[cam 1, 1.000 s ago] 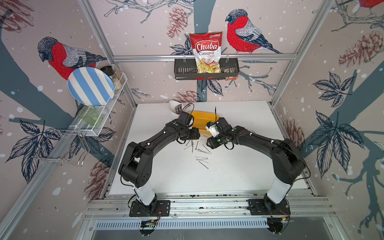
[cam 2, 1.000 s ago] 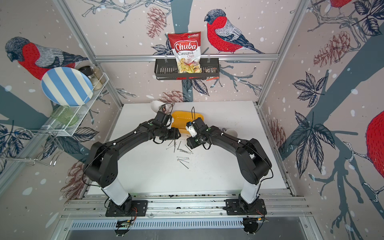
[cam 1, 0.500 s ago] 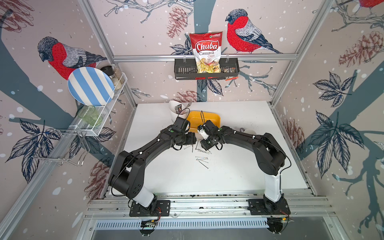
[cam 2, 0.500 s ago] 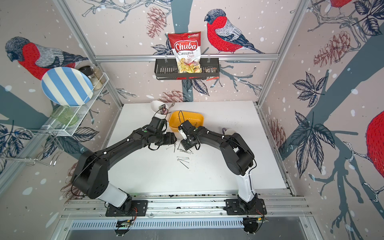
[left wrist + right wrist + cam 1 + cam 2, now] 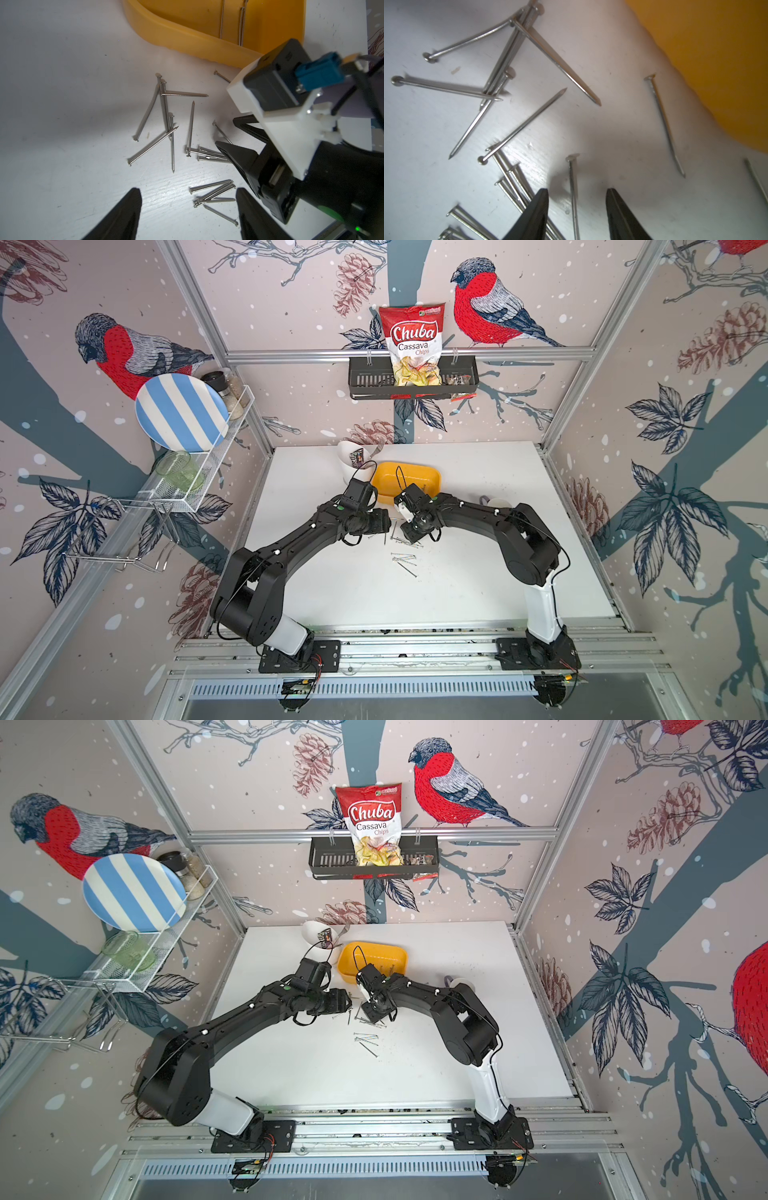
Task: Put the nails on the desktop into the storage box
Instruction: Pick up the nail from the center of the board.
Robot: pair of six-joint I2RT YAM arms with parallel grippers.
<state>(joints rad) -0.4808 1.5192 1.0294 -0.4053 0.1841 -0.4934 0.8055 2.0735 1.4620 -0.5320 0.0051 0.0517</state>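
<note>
- Right gripper [image 5: 576, 193] sits low over the desktop [image 5: 623, 128], jaws half open astride 1 nail [image 5: 572, 182], not yet pinching it
- Left gripper [image 5: 187, 193] hovers wide open, empty, above the scattered nails [image 5: 166, 108]
- Storage box [image 5: 187, 37] lies just beside the pile, keeping carries short; some nails are already inside

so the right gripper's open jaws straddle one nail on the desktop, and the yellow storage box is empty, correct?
Not the box: the left wrist view shows the storage box holding at least two nails. The rest holds: in the right wrist view the right gripper stands open astride one nail on the desktop.
</note>
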